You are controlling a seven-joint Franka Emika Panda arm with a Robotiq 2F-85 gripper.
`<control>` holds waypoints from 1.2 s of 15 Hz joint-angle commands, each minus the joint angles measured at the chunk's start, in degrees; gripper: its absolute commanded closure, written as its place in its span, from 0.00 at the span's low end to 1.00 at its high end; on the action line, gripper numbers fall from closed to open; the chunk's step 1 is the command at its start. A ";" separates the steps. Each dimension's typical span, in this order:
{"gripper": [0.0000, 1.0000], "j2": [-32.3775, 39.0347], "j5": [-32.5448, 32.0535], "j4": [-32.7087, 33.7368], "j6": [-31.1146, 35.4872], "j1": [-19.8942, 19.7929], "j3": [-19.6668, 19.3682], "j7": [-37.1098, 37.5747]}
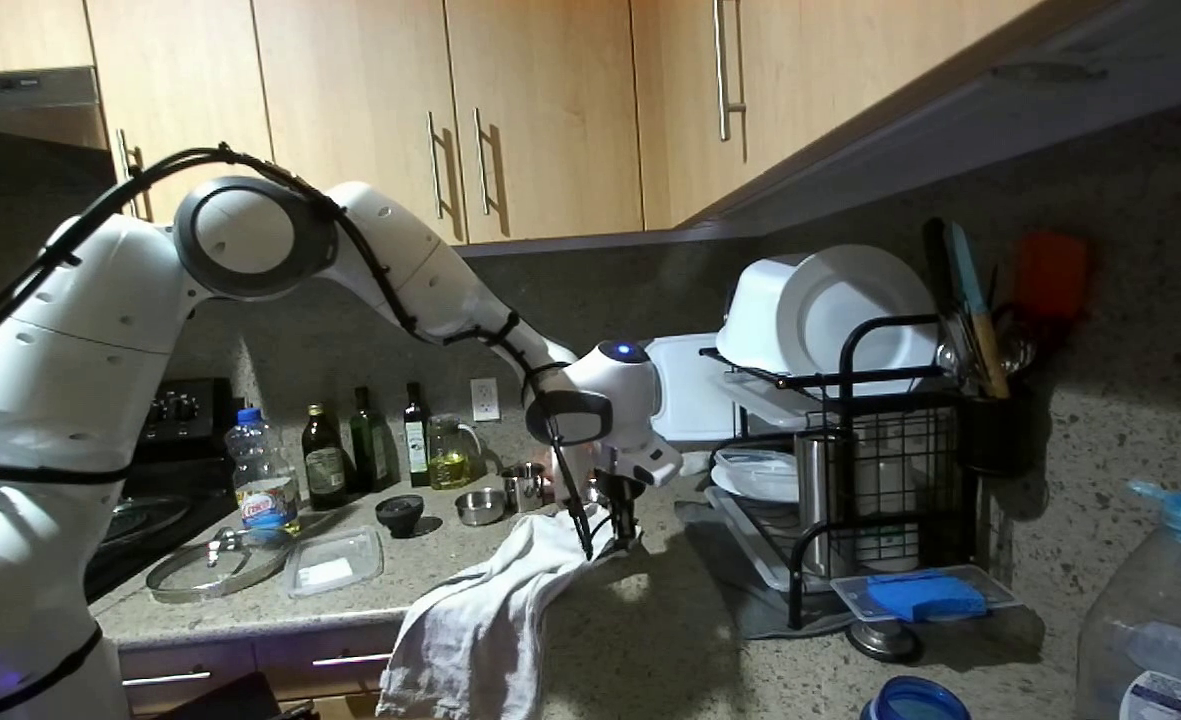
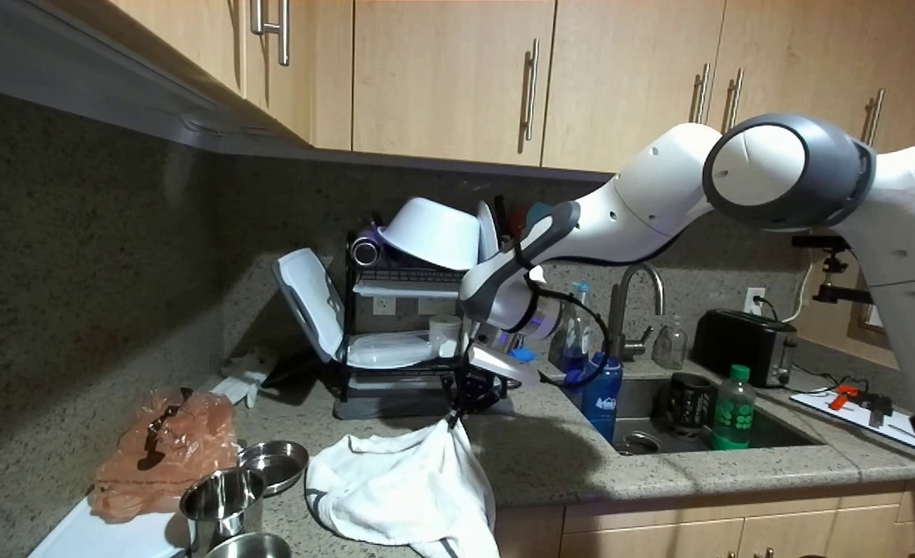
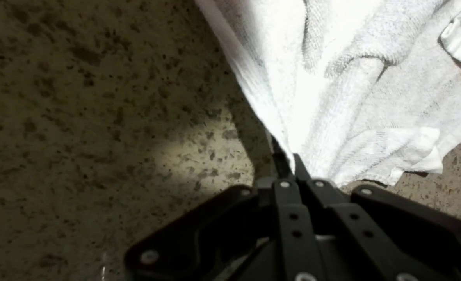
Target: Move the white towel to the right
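Open counter (image 1: 650,635) beside white towel (image 1: 490,615), dish rack (image 1: 846,400) beyond — obstacle

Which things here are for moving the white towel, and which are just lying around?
For the job:
towel, pinched near its edge
jaws, shut on the towel

Just lying around:
toaster, near the sink
orange bag
jug
glass lid

Pale cabinets (image 1: 560,110) above speckled walls (image 2: 93,248)
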 commanded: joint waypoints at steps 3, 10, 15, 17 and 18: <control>0.99 1.73 4.65 4.83 -1.26 -1.00 1.49 1.67; 0.99 3.92 10.73 13.17 -2.28 -1.03 0.46 3.16; 0.99 5.70 10.85 16.41 -2.42 -2.14 -0.19 4.12; 0.99 6.38 10.89 17.19 -2.49 -2.69 -0.27 4.49; 0.99 6.74 10.90 17.50 -2.52 -2.97 -0.31 4.50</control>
